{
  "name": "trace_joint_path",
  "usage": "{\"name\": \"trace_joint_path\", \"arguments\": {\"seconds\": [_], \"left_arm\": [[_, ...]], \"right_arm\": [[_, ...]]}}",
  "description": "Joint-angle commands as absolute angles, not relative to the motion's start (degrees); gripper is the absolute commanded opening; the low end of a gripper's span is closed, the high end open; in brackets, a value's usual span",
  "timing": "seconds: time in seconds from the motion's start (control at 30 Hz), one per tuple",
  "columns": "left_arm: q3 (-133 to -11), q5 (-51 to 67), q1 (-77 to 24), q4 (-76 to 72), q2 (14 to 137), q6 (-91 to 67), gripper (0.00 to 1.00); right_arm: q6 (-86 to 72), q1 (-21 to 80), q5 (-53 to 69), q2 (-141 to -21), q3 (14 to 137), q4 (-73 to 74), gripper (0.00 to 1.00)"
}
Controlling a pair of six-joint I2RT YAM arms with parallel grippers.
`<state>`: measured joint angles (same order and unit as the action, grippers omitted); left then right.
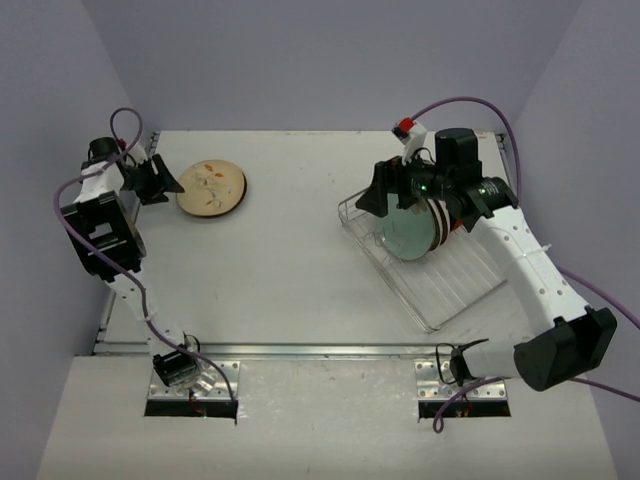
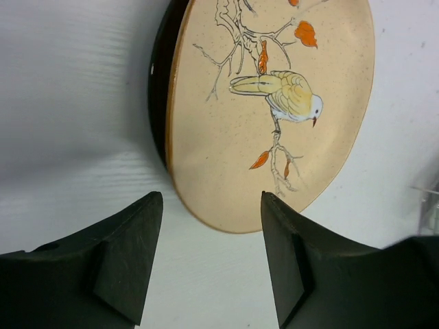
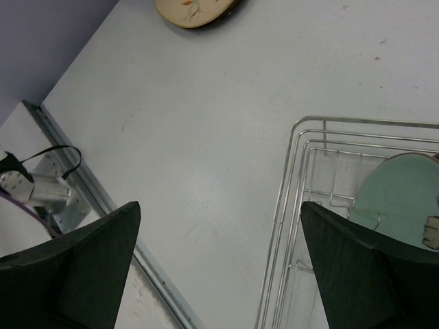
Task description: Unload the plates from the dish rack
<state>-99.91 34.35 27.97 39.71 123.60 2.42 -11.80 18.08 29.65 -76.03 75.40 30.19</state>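
A patterned cream plate point(image 1: 211, 188) point(image 2: 274, 103) with a bird on it lies flat at the table's back left, on top of a black plate point(image 2: 159, 89). My left gripper point(image 1: 168, 184) point(image 2: 211, 199) is open just off the cream plate's near rim, nothing between its fingers. The dish rack point(image 1: 440, 290) point(image 3: 295, 171) stands at the right with a pale green plate point(image 1: 405, 235) point(image 3: 401, 195) upright in front of others point(image 1: 437, 222). My right gripper point(image 1: 374, 199) point(image 3: 219, 205) hangs wide open above the rack's left edge, holding nothing.
A metal rail point(image 3: 103, 199) runs along the table's near edge, with a silver fitting and black cable point(image 3: 31, 186) beside it. Purple walls close in the table at the back and both sides.
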Motion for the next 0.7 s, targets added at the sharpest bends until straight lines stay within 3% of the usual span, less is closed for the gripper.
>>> {"name": "trace_joint_path", "arguments": {"seconds": [0.0, 0.1, 0.37, 0.53, 0.67], "left_arm": [[-94.3, 17.0, 25.8, 33.3, 109.8, 8.7, 0.57], [-87.4, 8.6, 22.2, 27.0, 101.0, 11.3, 0.58], [-74.1, 4.7, 3.5, 24.0, 79.9, 15.5, 0.58], [-72.0, -1.8, -9.7, 25.2, 74.1, 14.4, 0.59], [-71.2, -4.4, -13.0, 25.6, 73.2, 14.3, 0.59]], "right_arm": [[-8.2, 17.9, 16.5, -76.2, 78.2, 29.2, 0.97], [-4.1, 17.8, 7.3, -77.0, 78.8, 31.0, 0.93], [5.4, 17.9, -7.3, -79.4, 73.9, 35.0, 0.7], [6.8, 17.9, -8.9, -78.4, 70.1, 34.0, 0.62], [6.4, 18.0, -8.2, -77.0, 67.9, 33.2, 0.59]]}}
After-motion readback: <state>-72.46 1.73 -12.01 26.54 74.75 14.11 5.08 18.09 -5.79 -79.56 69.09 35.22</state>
